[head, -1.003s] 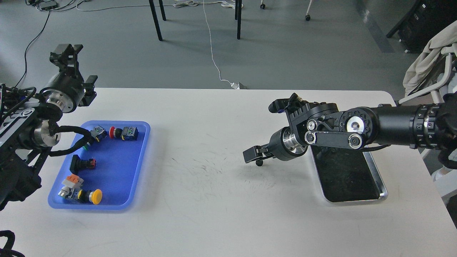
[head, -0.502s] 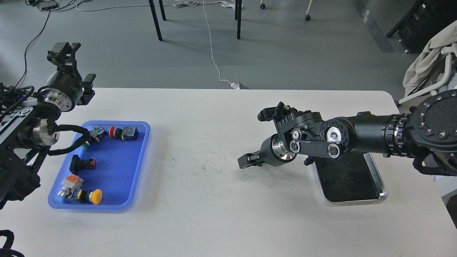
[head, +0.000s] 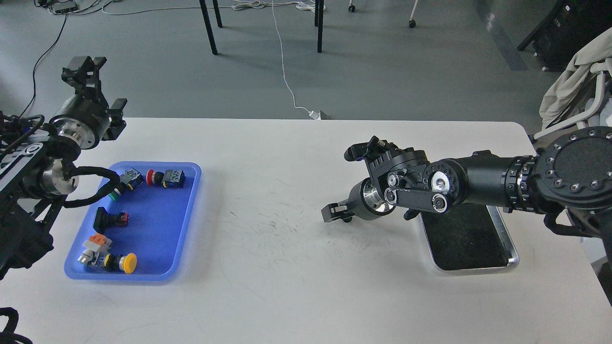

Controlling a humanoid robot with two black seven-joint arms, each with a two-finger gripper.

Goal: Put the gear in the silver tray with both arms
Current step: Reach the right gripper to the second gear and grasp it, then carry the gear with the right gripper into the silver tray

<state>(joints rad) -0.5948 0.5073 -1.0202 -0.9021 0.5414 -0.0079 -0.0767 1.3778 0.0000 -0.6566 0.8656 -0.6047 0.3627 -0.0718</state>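
The silver tray (head: pixel 512 261) lies at the right of the white table, its dark bottom bare where it shows. My right arm reaches across the tray's far end. My right gripper (head: pixel 334 213) hangs just above the table, left of the tray. It is dark and seen side-on, so I cannot tell how its jaws stand. A small dark part shows under its fingers; I cannot tell whether it is a gear. No gear shows clearly. My left gripper (head: pixel 86 67) is raised over the table's far left corner, beyond the blue tray, fingers apart and empty.
A blue plastic tray (head: pixel 184 224) at the left holds several push-button switches, among them a yellow one (head: pixel 128 263) and a red one (head: pixel 150 177). The table's far edge (head: pixel 306 119) borders grey floor with chair legs and cables. A cloth-draped chair (head: pixel 573 81) stands at the right.
My right arm lowered its gripper toward the table. My left gripper rose slightly.
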